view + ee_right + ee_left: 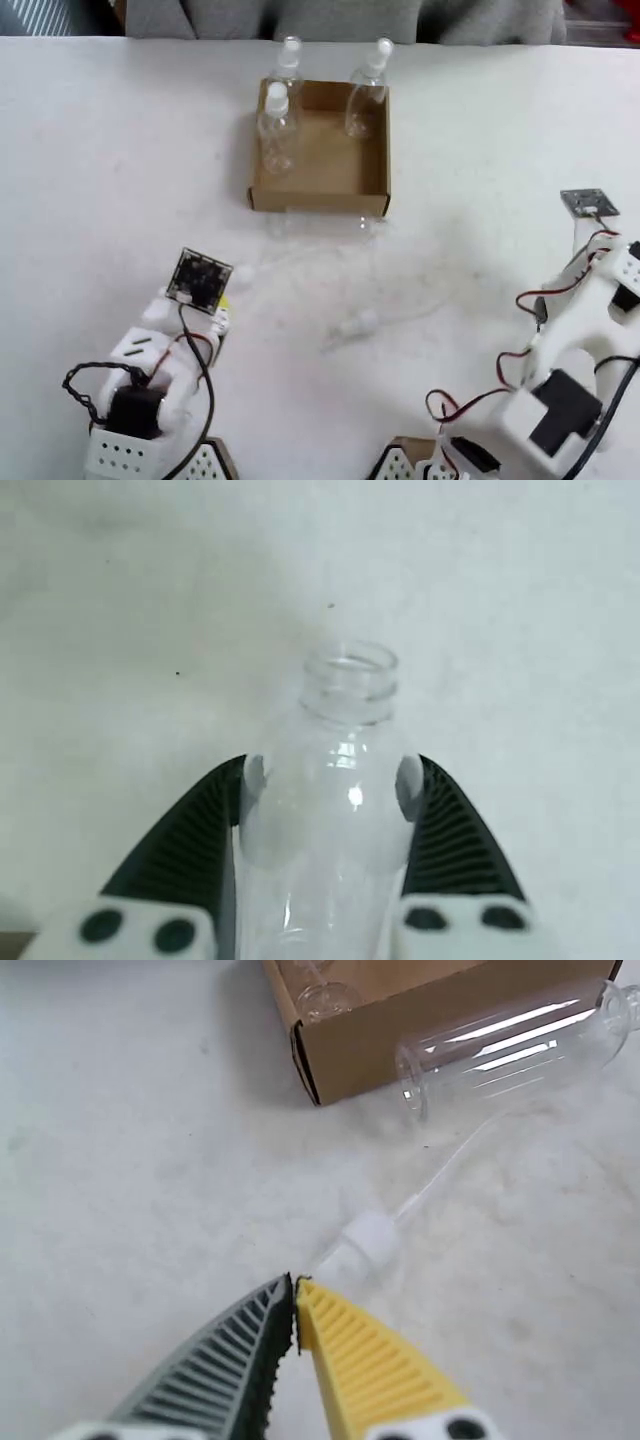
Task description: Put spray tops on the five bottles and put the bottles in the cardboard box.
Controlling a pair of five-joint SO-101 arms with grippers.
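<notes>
Open-necked bottle (no spray top on it) clamped between fingers of right gripper, over bare desk. Loose spray top with thin tube lies on desk just beyond left gripper; grey and yellow fingers pressed together, holding nothing. Second bare bottle lies on side against front wall of cardboard box. Topped bottle stands in box by one side wall, second topped bottle at far opposite corner. Third topped bottle at far edge (inside or behind, unclear).
</notes>
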